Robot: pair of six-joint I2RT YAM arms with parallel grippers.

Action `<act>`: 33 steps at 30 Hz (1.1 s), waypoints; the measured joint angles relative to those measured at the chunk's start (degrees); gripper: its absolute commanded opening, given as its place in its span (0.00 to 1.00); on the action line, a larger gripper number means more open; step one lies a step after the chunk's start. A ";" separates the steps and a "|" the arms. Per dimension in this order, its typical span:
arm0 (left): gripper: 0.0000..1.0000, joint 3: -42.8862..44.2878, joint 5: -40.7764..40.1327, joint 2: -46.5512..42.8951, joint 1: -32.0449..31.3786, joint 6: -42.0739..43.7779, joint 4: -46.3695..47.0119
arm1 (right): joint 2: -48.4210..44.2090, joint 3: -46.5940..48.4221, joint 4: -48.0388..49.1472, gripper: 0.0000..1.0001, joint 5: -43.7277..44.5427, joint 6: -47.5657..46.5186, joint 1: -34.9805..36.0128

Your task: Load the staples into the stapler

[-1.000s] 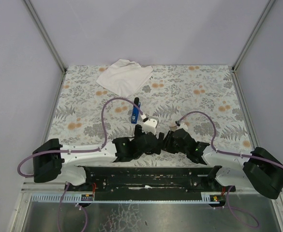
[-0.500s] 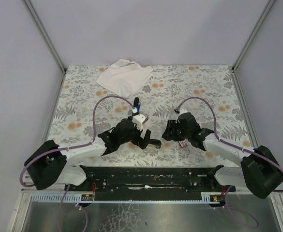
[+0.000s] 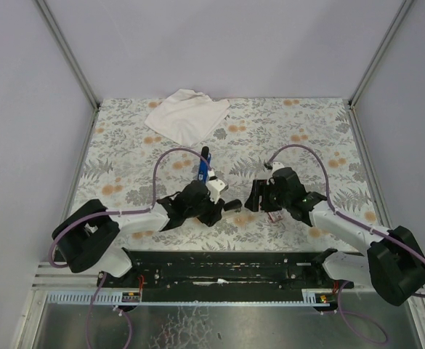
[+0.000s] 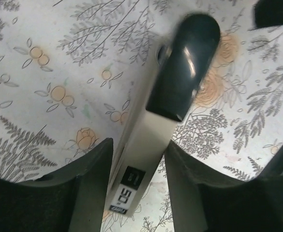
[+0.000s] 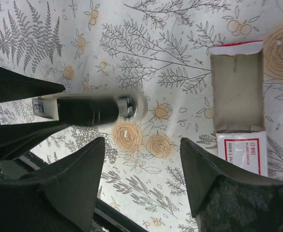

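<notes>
Over the last second the two grippers, close together over the table (image 3: 125, 171), had been drawn slightly apart. Judged from this, the stapler had been passed to one arm alone, and loading had not yet been started. The left gripper (image 4: 139, 147) was set astride the stapler (image 4: 180, 67) near the table's middle, its fingers part-closed along both sides; a firm clamp could not be told. The right gripper (image 5: 142, 145) was spread wide and held nothing. Just beside it the box of staples (image 5: 238, 92) was seen slid open, untouched. Farther back a blue stapler (image 3: 203, 167) was seen, and a white cloth (image 3: 187, 116) at the far edge.
</notes>
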 measured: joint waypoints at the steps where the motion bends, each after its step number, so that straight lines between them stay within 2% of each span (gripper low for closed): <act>1: 0.40 0.00 -1.53 -0.04 -0.46 -0.90 -0.33 | -0.70 0.02 -0.46 0.71 0.22 -0.02 -0.15; 7: 0.59 0.55 -10.91 -0.15 -6.25 -7.41 -5.22 | -3.69 0.44 -2.69 0.74 2.25 0.33 -0.70; 9: 0.60 0.59 -12.46 -0.15 -7.96 -9.62 -6.29 | -4.28 0.42 -2.86 0.75 2.89 0.68 -0.72; 12: 0.51 0.55 -13.84 -0.15 -9.35 -12.28 -7.76 | -4.87 0.42 -2.89 0.77 3.26 1.29 -0.81; 13: 0.46 0.55 -14.43 -0.15 -9.62 -13.00 -7.87 | -5.11 0.42 -2.89 0.82 3.30 1.53 -0.81; 15: 0.30 0.55 -15.32 -0.15 -9.97 -14.32 -8.22 | -5.60 0.42 -2.89 0.91 3.37 2.23 -0.81; 18: 0.03 0.66 -16.44 -0.20 -10.51 -16.17 -8.76 | -5.81 0.33 -2.67 0.99 3.10 4.20 -0.81; 19: 0.00 0.81 -16.48 -0.28 -10.56 -16.94 -8.92 | -5.81 0.17 -2.36 1.00 2.82 4.92 -0.81; 24: 0.00 1.31 -15.41 -0.66 -10.86 -22.25 -9.66 | -4.92 -5.46 6.86 0.99 -1.84 14.05 -0.90; 29: 0.00 1.57 -11.34 -1.07 -10.88 -28.30 -10.36 | 0.63 -11.85 17.57 0.99 -5.79 25.24 -0.57; 33: 0.00 2.05 -8.50 -2.01 -10.88 -32.89 -9.97 | 3.74 -12.48 24.20 0.99 -6.29 32.00 0.46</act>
